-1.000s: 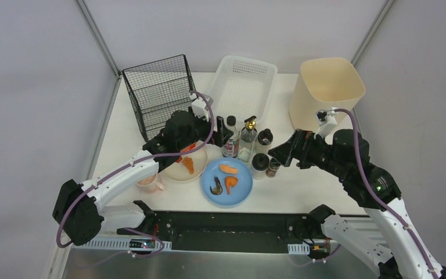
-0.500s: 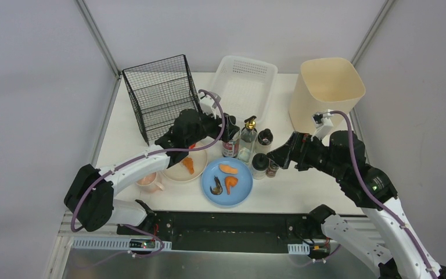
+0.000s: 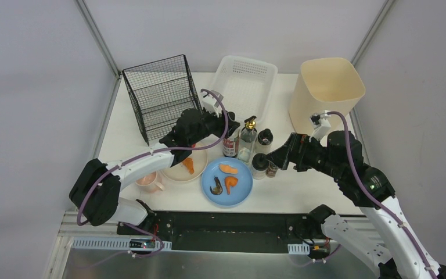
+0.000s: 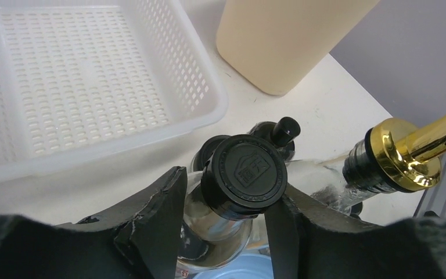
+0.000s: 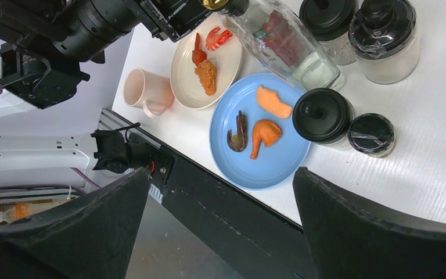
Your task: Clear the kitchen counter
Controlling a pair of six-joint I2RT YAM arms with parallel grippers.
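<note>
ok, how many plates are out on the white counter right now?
2. A round cream plate sits left of centre. A round blue plate is right beside it, slightly nearer the front edge. No other plate shows in any view.

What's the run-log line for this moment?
left gripper: closing on black-capped bottle | right gripper: open, empty, by black-lidded jar | kitchen counter: not yet cleared

White kitchen counter (image 3: 122, 125). Carries at the back a black wire basket (image 3: 159, 93), white perforated basket (image 3: 244, 87) and cream bin (image 3: 325, 90); nearer, clustered bottles and jars (image 3: 247, 142), blue plate (image 3: 241, 195), cream plate (image 3: 177, 170), pink mug (image 3: 148, 182).
</note>
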